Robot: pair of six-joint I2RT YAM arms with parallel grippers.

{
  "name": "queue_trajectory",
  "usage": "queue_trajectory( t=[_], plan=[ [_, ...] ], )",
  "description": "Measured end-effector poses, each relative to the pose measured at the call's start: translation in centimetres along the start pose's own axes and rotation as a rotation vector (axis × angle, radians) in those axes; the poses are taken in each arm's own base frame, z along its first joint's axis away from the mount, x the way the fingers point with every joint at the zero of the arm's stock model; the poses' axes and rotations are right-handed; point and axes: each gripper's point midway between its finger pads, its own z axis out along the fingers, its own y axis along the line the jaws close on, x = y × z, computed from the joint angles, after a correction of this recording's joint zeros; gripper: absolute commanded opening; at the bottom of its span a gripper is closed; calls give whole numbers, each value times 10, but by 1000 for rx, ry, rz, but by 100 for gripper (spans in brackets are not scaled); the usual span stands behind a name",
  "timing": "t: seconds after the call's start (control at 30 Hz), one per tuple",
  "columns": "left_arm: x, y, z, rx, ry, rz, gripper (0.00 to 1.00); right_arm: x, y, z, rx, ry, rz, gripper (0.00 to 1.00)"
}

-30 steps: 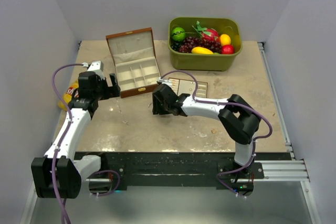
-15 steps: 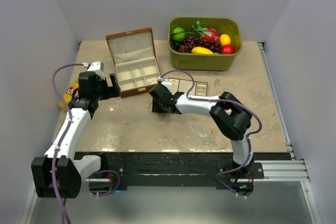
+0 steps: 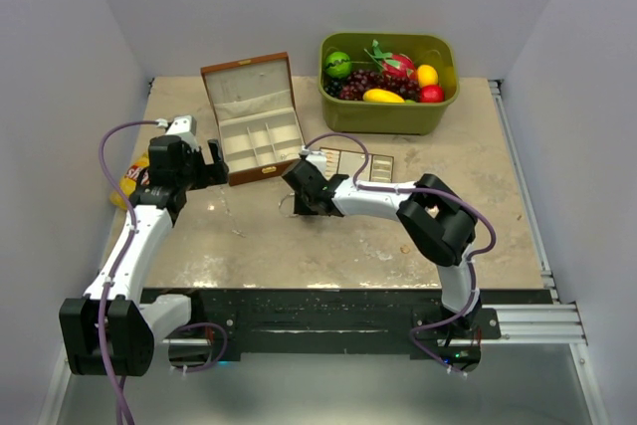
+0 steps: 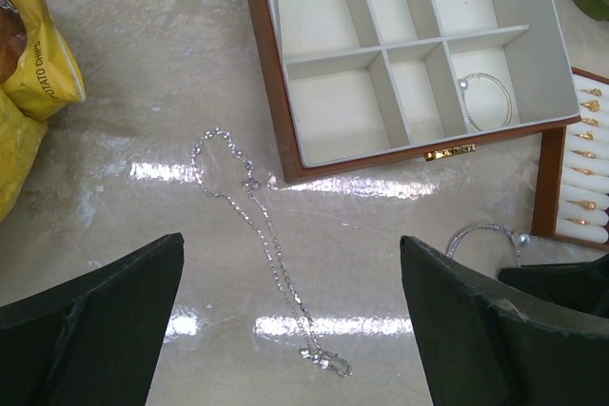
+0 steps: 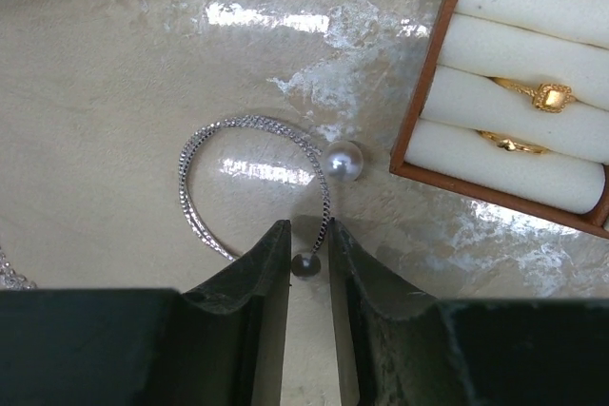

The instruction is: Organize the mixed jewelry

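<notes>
Pickup, I'd say: the right end effector (image 5: 308,235) sits narrow around 1 end bead of the silver bangle (image 5: 341,161) on the tabletop (image 5: 105,64) beside the ring tray (image 5: 519,54), grip unclear; next, pinch and lift.

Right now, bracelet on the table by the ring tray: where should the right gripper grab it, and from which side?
Grip the bracelet at its dark-bead end, at a slant from above. It lies flat on the table as a thin open hoop, so only a pinch across the wire works; the bead likely stops slipping. The right gripper straddles that end.
</notes>
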Motion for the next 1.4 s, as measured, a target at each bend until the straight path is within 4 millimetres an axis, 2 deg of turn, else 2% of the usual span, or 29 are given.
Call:
queue_trajectory(
  t=[0.27, 0.43, 0.77, 1.0, 1.1, 1.27, 1.4],
  plan=[
    [0, -2, 0, 10, 2, 0, 100, 2, 0, -1, -3, 1, -18, 18],
    [0, -2, 0, 11, 2, 0, 100, 1, -2, -10, -10, -3, -30, 17],
    [1, -2, 0, 14, 3, 0, 100, -22, 8, -40, -72, -64, -28, 18],
    [0, -2, 0, 13, 2, 0, 100, -34, 17, -51, -101, -91, -38, 19],
    [-1, -2, -1, 9, -2, 0, 100, -50, 31, -58, -127, -123, -46, 19],
    [-7, 0, -7, -6, -32, 1, 100, -97, 69, -66, -182, -220, -53, 20],
    [-15, 1, -15, -13, -72, 1, 100, -127, 96, -60, -208, -282, -65, 20]
  ],
)
